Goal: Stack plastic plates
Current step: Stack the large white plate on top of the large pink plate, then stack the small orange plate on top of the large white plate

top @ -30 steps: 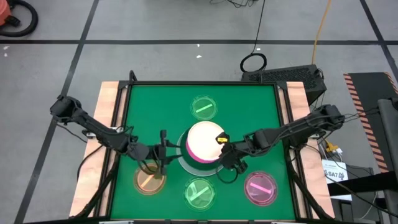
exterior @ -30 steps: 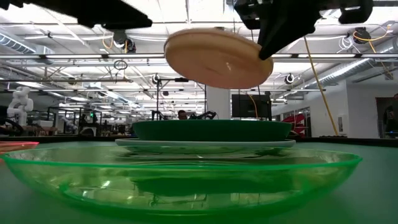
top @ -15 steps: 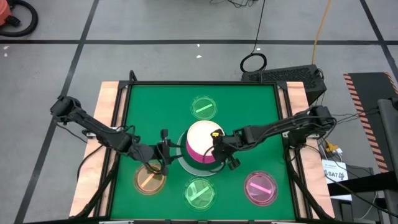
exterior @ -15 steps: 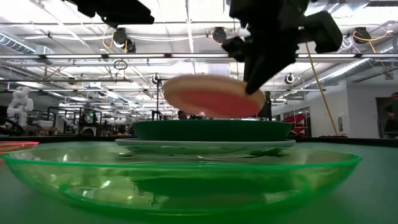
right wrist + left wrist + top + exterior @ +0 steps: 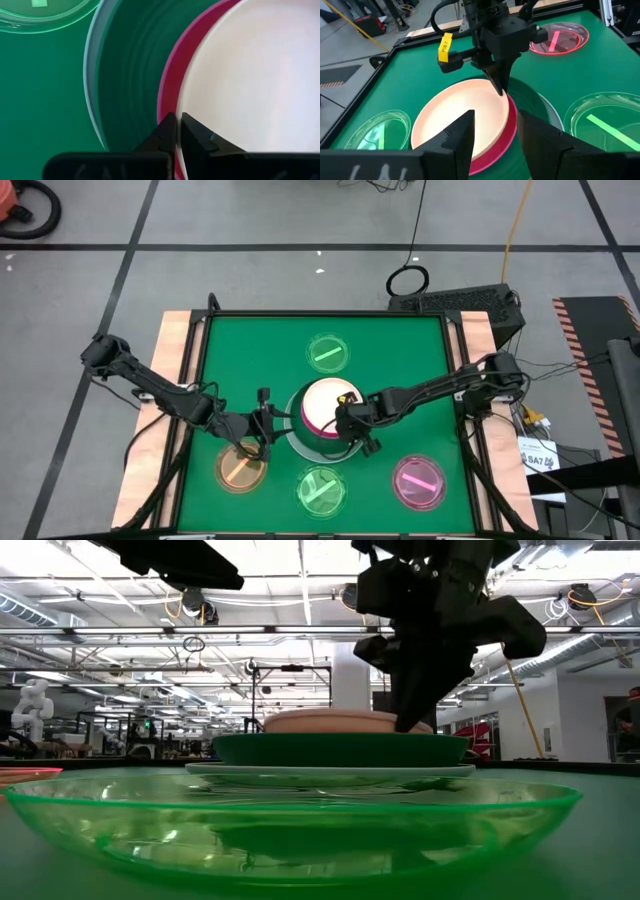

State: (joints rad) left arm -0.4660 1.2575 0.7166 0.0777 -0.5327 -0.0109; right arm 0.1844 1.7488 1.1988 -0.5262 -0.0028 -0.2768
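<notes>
R gripper [image 5: 347, 423] pinched tight on cream plate [image 5: 322, 406] rim, atop pink plate [image 5: 506, 131], dk green plate [image 5: 340, 748] & pale plate [image 5: 330, 771] at table [image 5: 400, 350] centre. Yellow tag [image 5: 444, 46] on R arm, text unreadable. L gripper [image 5: 266, 423] partly open, holding nothing, beside stack.

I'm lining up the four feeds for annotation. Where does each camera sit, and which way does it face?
High view: above the table, looking straight down; both arms show, the right gripper at the cream plate.
Low view: at table-top height, looking level past a green plate into the room; arms enter from above.
Left wrist view: on the left arm, facing the stack past its own fingers.
Right wrist view: on the right arm, close on the plate rim.
Shared: the cream plate appears in all four.
</notes>
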